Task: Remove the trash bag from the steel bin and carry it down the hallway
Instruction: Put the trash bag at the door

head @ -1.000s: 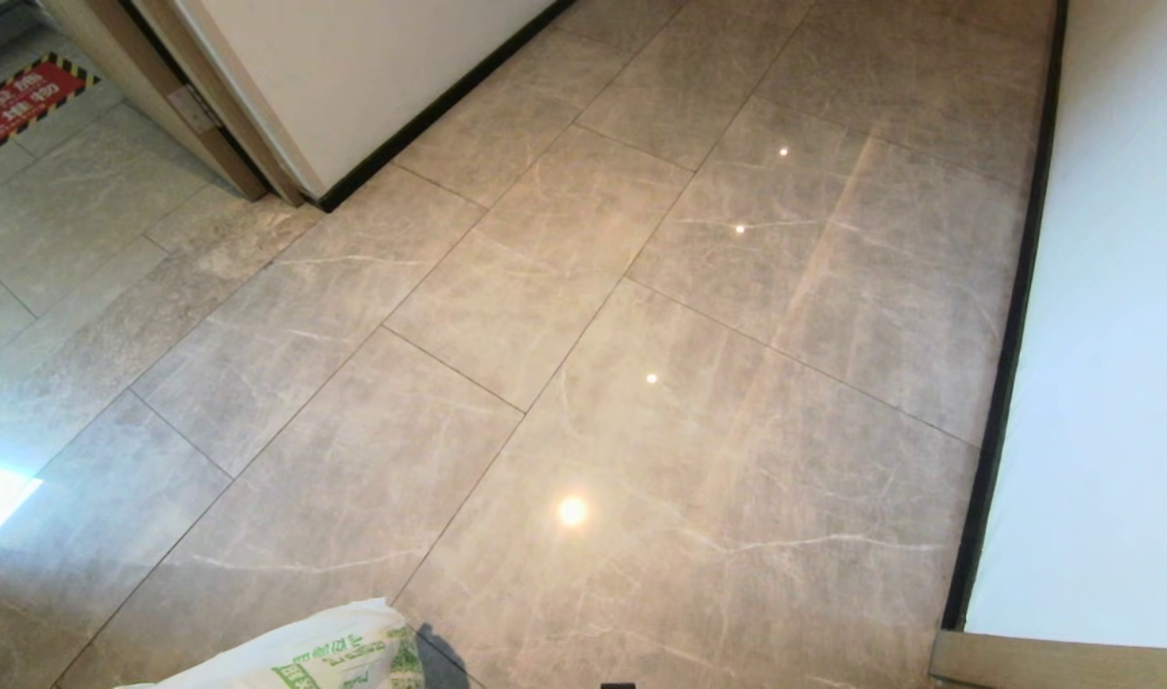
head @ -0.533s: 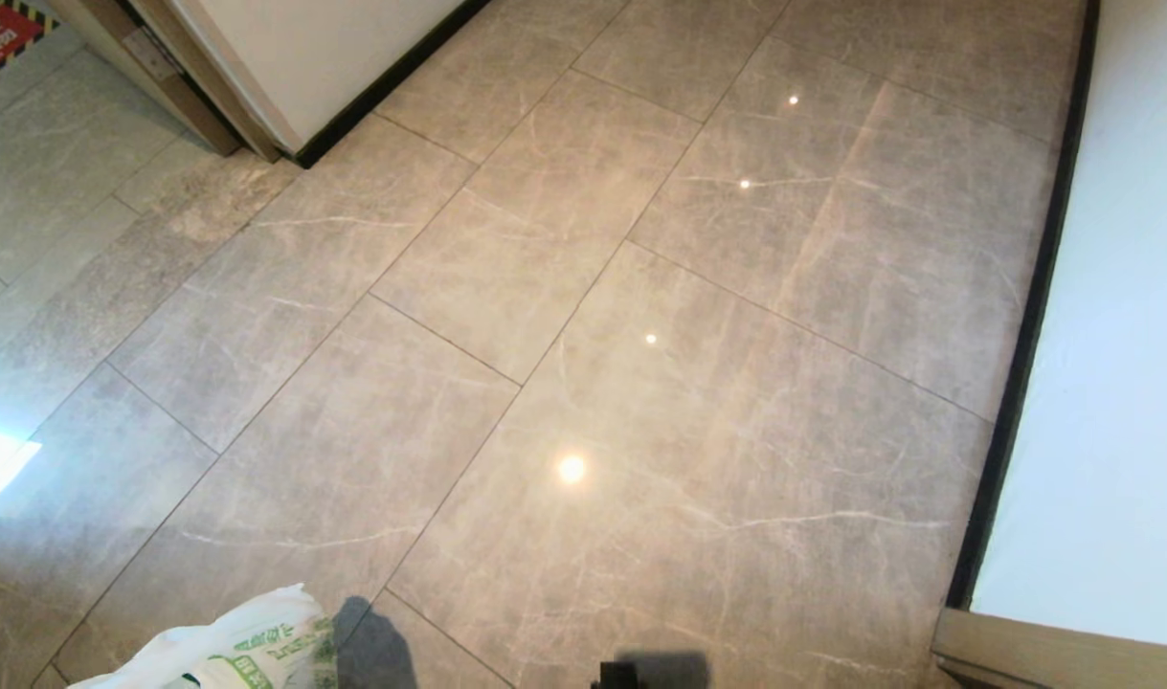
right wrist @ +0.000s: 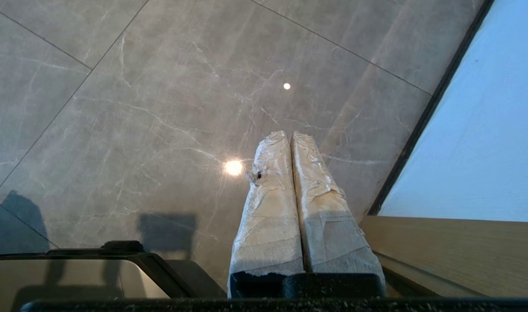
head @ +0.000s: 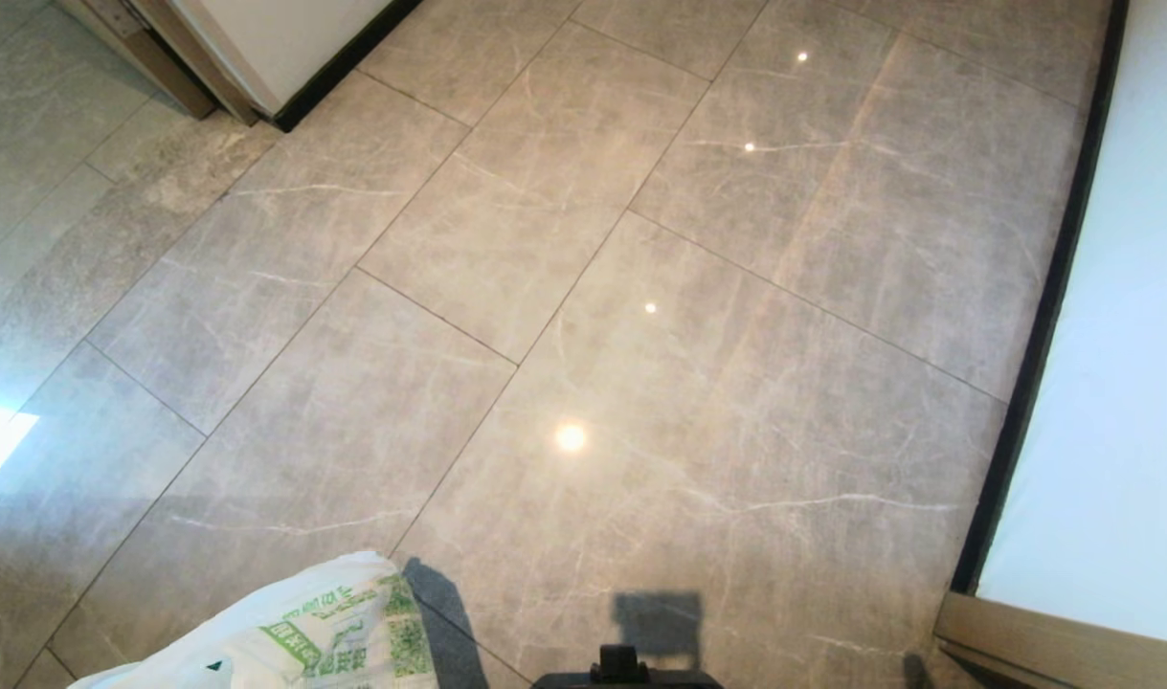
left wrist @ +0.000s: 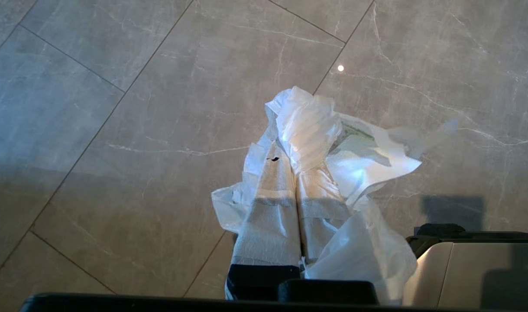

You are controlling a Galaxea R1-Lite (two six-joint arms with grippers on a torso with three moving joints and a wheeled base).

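Left end effector (left wrist: 296, 173): tape-wrapped fingers (left wrist: 272, 208) pressed together, clamped on the crumpled top of the trash bag (left wrist: 354, 160). The bag, thin white plastic with green print, hangs from this grip above the floor; in the head view it shows at the lower left edge (head: 325, 632). Right end effector (right wrist: 289, 143): fingers closed against each other, holding nothing, poised over bare tile. Hallway floor (head: 583, 287): glossy grey-beige marbled tiles with ceiling-light reflections. Cream wall (head: 1110, 383) with black baseboard (head: 1043, 325) runs along the right side. Steel bin: partly visible between the grippers.
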